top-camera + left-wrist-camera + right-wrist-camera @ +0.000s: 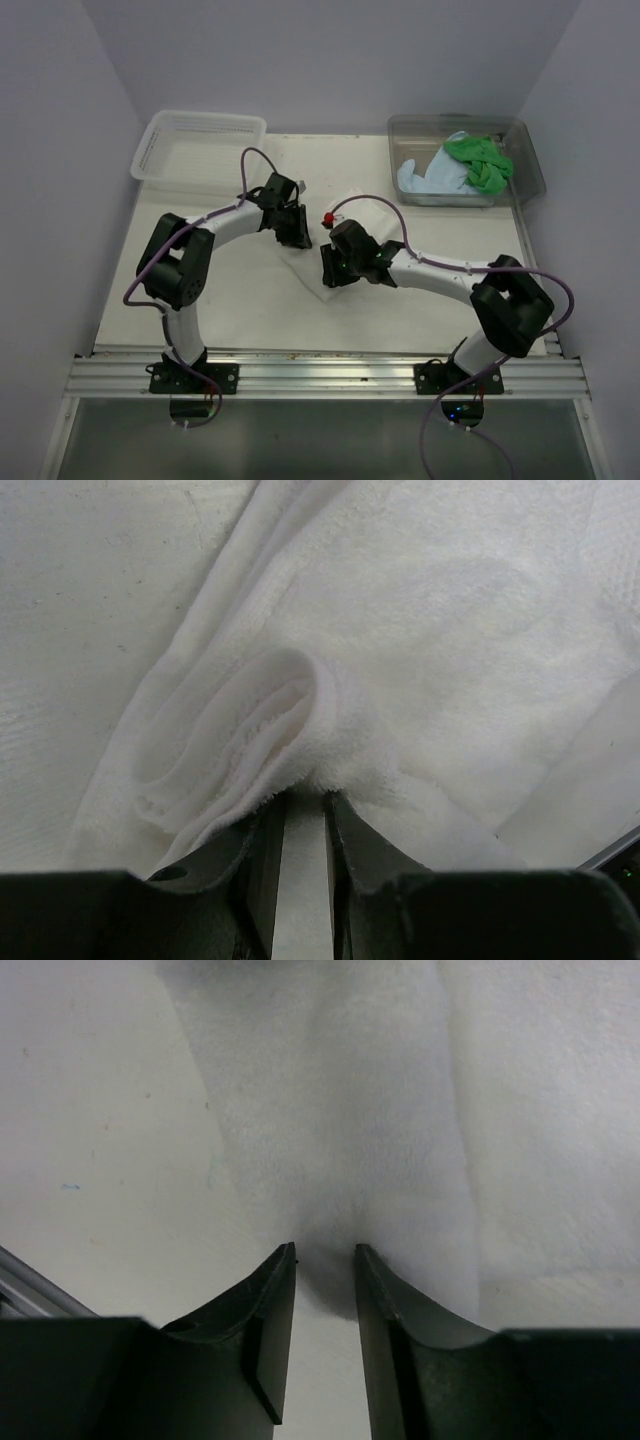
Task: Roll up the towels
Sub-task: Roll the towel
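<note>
The white towel (378, 216) lies rumpled on the table's middle, between my two grippers. My left gripper (298, 238) is shut on a bunched fold of it (290, 710), the fold curling up right at the fingertips (307, 795). My right gripper (328, 268) is part open at the towel's near edge (330, 1160), the cloth dipping between the fingertips (325, 1250). The bright green towel (480, 160) and the light blue towel (425, 178) lie crumpled in the clear tub, away from both grippers.
The clear plastic tub (530, 165) stands at the back right. A white lattice basket (200, 128) stands at the back left. White walls close in on both sides. An aluminium rail (320, 372) runs along the near edge.
</note>
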You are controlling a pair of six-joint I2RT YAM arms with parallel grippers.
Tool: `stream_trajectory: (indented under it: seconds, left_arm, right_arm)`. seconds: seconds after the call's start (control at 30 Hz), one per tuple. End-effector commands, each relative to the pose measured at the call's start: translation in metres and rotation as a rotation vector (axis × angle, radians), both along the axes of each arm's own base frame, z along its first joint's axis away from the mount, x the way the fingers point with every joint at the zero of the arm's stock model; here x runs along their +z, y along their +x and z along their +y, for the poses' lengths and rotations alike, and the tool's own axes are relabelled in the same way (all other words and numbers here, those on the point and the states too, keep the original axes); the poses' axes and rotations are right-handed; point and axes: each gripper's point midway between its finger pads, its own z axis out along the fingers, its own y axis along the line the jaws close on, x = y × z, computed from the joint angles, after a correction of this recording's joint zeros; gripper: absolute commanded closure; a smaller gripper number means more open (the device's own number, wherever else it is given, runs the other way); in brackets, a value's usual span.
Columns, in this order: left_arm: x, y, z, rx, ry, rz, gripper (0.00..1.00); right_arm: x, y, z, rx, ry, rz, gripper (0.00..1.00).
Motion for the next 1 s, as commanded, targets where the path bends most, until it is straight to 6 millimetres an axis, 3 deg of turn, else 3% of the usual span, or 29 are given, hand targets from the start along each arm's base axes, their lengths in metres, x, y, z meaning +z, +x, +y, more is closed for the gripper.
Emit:
stream_trajectory:
  seconds: [0.0, 0.07, 0.2, 0.43, 0.53, 0.67, 0.8, 0.87, 0.9, 0.93, 0.97]
  left_arm:
    - [-0.015, 0.007, 0.005, -0.021, 0.030, -0.012, 0.73]
    - [-0.015, 0.007, 0.005, -0.025, 0.028, -0.015, 0.73]
    - [-0.012, 0.009, 0.003, -0.040, 0.020, -0.021, 0.72]
    - [-0.013, 0.010, 0.002, -0.060, 0.030, -0.017, 0.72]
    - [-0.014, 0.010, 0.002, -0.062, 0.032, -0.013, 0.72]
    - [-0.013, 0.013, 0.001, -0.068, 0.037, -0.016, 0.72]
    - [-0.013, 0.014, 0.001, -0.077, 0.041, -0.020, 0.71]
    - [-0.014, 0.015, 0.001, -0.076, 0.041, -0.016, 0.70]
    - [-0.016, 0.014, 0.001, -0.073, 0.042, -0.006, 0.67]
    - [-0.017, 0.013, 0.001, -0.075, 0.035, 0.001, 0.65]
    - [-0.016, 0.011, 0.000, -0.081, 0.019, 0.010, 0.64]
  right_arm:
    - [0.029, -0.007, -0.016, 0.050, -0.139, -0.104, 0.63]
    - [0.037, -0.005, -0.018, 0.106, -0.239, -0.207, 0.52]
    - [0.038, -0.001, -0.015, 0.205, -0.354, -0.309, 0.42]
    - [0.035, -0.002, 0.018, 0.348, -0.466, -0.491, 0.27]
    - [0.022, -0.002, 0.031, 0.390, -0.492, -0.518, 0.26]
    - [0.006, 0.006, 0.031, 0.408, -0.574, -0.548, 0.26]
    - [-0.011, 0.016, 0.025, 0.376, -0.652, -0.578, 0.30]
    - [-0.021, 0.021, 0.022, 0.361, -0.684, -0.588, 0.39]
    - [-0.021, 0.023, 0.023, 0.351, -0.691, -0.593, 0.44]
    - [-0.022, 0.025, 0.023, 0.333, -0.691, -0.599, 0.61]
    - [-0.020, 0.026, 0.023, 0.322, -0.688, -0.605, 0.70]
